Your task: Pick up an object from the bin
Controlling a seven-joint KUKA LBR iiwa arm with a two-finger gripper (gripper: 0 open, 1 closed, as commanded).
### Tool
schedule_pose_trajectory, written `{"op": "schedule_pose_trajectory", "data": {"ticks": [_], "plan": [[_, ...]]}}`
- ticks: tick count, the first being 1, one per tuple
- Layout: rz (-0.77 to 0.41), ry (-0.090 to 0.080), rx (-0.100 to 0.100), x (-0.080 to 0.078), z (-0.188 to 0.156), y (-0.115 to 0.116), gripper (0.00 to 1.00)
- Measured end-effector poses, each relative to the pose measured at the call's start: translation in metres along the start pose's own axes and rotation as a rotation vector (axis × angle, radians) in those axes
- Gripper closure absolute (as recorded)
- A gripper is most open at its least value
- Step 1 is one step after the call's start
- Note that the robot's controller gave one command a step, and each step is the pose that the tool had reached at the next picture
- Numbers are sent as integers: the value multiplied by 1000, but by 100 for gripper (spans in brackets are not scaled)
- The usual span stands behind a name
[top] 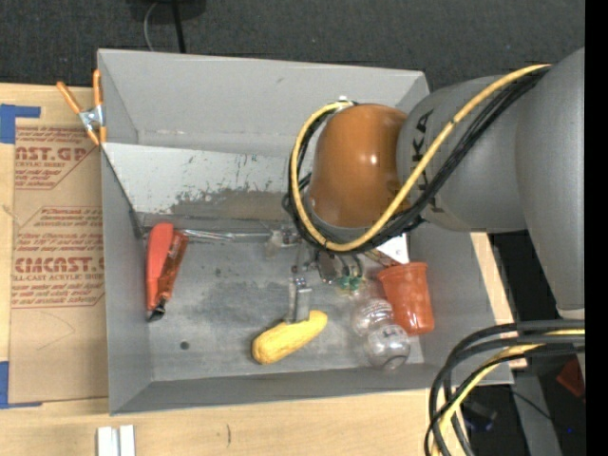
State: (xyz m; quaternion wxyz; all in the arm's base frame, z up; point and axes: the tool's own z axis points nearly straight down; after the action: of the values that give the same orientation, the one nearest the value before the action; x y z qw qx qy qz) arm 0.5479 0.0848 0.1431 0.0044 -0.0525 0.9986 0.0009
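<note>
Dark speckled floor (399,17) at the top, pale wooden tabletop (285,430) along the bottom.

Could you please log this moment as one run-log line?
pincer: low in bin, by yellow banana | right: red cup, clear bottle | left: orange tool

In the bin (237,164), a tool (161,266) is lying at the left, a banana (288,338) is resting front-centre just before the pincer (301,300), and a bottle (380,335) and cup (408,295) are lying together to its right.
</note>
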Motion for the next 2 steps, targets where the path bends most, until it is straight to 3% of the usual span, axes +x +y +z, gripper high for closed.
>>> {"op": "schedule_pose_trajectory", "data": {"ticks": [1,2], "plan": [[-246,11,-2,58,24,-7,0],[-315,0,-1,61,14,-9,0]]}}
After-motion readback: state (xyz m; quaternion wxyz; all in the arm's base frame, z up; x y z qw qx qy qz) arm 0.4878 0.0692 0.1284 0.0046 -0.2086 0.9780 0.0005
